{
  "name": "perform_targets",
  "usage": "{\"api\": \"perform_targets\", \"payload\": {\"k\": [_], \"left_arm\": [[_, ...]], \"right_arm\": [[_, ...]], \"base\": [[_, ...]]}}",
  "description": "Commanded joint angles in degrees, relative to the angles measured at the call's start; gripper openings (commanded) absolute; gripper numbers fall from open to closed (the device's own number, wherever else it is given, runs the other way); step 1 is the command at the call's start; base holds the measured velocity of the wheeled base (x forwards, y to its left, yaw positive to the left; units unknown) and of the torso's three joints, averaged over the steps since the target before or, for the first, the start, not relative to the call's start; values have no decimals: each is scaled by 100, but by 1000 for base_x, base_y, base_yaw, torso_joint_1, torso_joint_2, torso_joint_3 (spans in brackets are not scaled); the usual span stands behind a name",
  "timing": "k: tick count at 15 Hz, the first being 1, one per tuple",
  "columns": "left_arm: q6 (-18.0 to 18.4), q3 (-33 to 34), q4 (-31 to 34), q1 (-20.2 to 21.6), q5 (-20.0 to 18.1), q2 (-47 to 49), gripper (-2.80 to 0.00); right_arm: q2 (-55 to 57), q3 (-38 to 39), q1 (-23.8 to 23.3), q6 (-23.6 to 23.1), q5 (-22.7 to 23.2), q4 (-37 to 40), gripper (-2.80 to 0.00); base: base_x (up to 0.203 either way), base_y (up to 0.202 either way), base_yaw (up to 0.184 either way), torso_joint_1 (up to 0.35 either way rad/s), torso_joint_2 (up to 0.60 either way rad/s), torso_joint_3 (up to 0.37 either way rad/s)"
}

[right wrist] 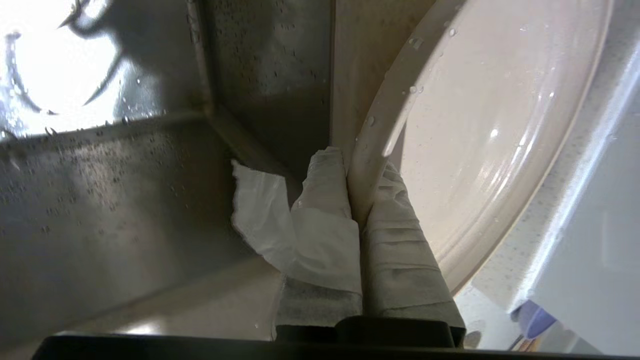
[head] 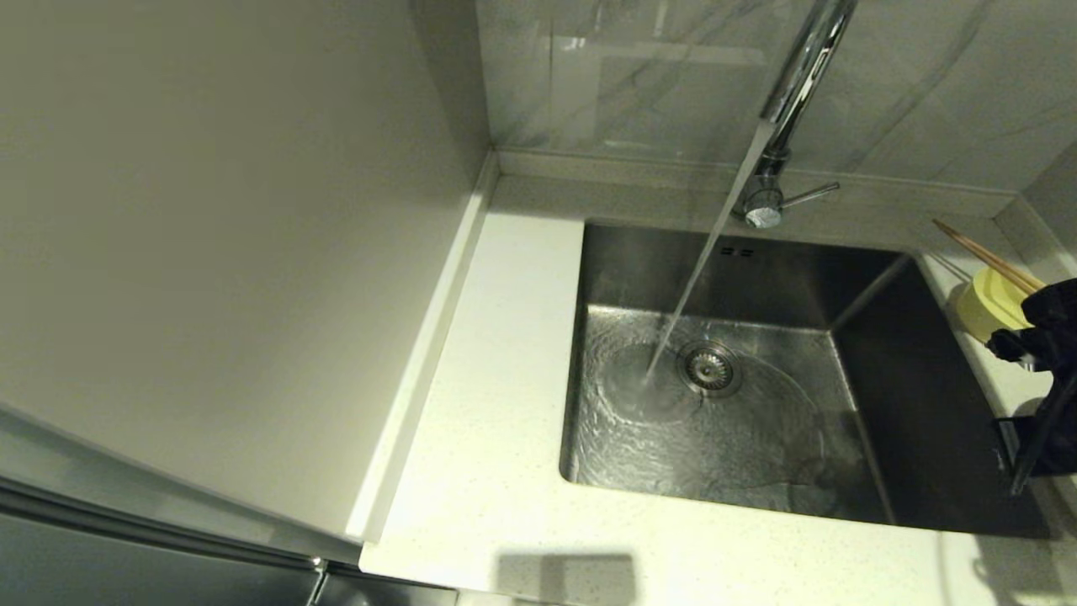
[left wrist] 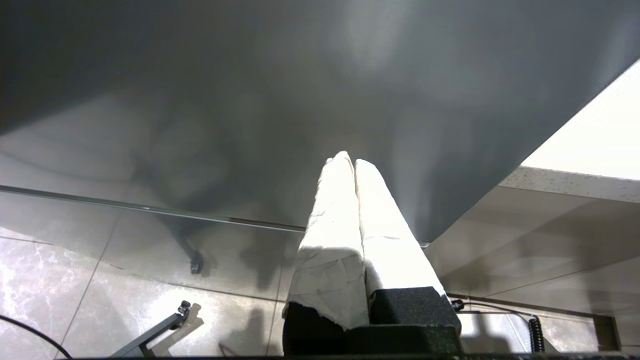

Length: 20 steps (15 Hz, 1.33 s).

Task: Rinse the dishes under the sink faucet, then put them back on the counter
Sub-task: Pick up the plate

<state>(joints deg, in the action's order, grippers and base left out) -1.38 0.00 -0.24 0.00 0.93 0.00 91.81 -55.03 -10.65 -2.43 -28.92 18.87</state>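
Observation:
My right gripper [right wrist: 357, 167] is shut on the rim of the cream-white plate [right wrist: 490, 125], which carries water drops. The plate sits over the speckled counter [right wrist: 520, 250], beside the sink's steel wall [right wrist: 125, 200]. Whether it rests on the counter I cannot tell. The head view shows only my right arm [head: 1043, 328] at the right edge; the plate is out of view there. Just behind the arm, the pale-yellow bowl [head: 989, 305] stands on the counter with the brown chopsticks [head: 984, 252] in it. Water [head: 698, 278] runs from the chrome faucet [head: 799, 84] into the sink [head: 909, 396].
The stream lands left of the drain strainer [head: 709, 368]. A broad strip of white counter [head: 496, 379] lies left of the basin, bounded by a beige wall panel [head: 210, 252]. My left gripper [left wrist: 352, 161] is shut and held still, before a grey cabinet front above the tiled floor.

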Motion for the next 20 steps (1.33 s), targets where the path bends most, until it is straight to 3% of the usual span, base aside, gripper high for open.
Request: {"api": "perform_targets", "payload": {"k": [1, 7, 12, 15, 17, 20], "left_arm": [[-3, 0, -2, 0, 4, -9, -280], [-3, 0, -2, 0, 4, -9, -280], [-3, 0, -2, 0, 4, -9, -280], [-3, 0, -2, 0, 4, -9, -280], [-3, 0, -2, 0, 4, -9, -280], [-3, 0, -2, 0, 4, -9, -280]], "right_arm": [[-421, 172, -5, -84, -29, 34, -280], [-1792, 1172, 222, -859, 335, -332, -280], [-2169, 1380, 1031, -900, 352, -463, -280], [-2227, 1317, 1863, -1139, 365, -520, -280], [-2205, 1106, 2300, -1849, 703, -595, -280], [-2028, 665, 2378, -3366, 2055, -623, -280]], "base": [[0, 0, 0, 0, 0, 0], [0, 0, 0, 0, 0, 0], [0, 0, 0, 0, 0, 0], [0, 0, 0, 0, 0, 0], [0, 0, 0, 0, 0, 0], [0, 0, 0, 0, 0, 0]]}}
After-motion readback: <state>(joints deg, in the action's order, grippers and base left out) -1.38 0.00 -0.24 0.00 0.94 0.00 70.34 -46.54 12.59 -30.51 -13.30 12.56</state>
